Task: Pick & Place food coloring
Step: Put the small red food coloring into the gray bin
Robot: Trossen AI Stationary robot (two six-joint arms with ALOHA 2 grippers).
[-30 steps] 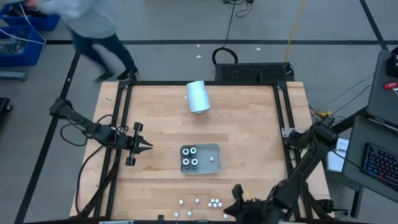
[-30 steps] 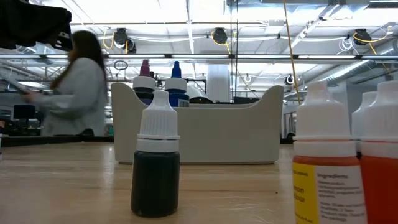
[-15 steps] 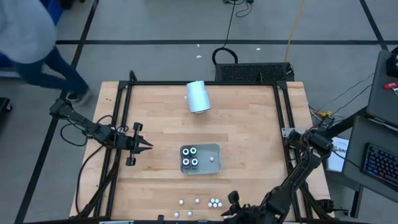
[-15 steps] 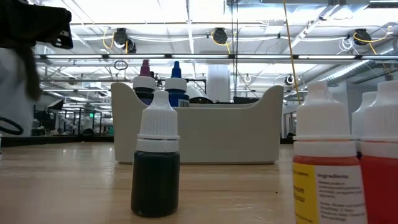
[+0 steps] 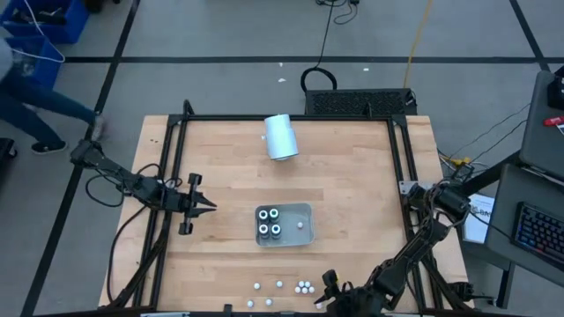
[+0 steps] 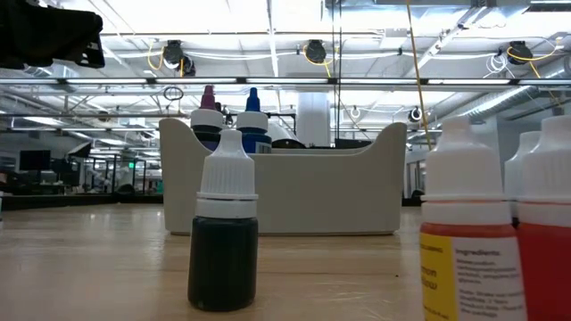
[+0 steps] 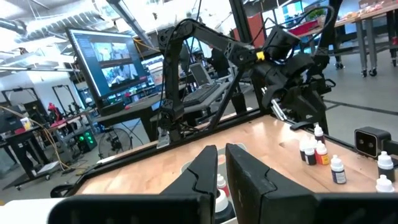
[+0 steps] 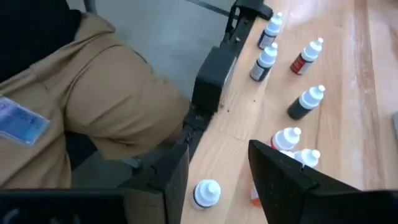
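Wood table (image 5: 352,176), tray (image 5: 304,211) mid; person (image 5: 26,97) walking past far-left.

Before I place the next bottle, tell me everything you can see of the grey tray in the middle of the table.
The grey tray is a shallow rectangular tub with rounded corners; it looks like pale plastic. It sits flat on the wooden table, just nearer the front edge than centre. Four dark bottles stand clustered at its left end, and one white-capped bottle stands alone toward the right. In the low view its wall rises at both ends, with a pink cap and a blue cap showing above it. Neither gripper touches it.
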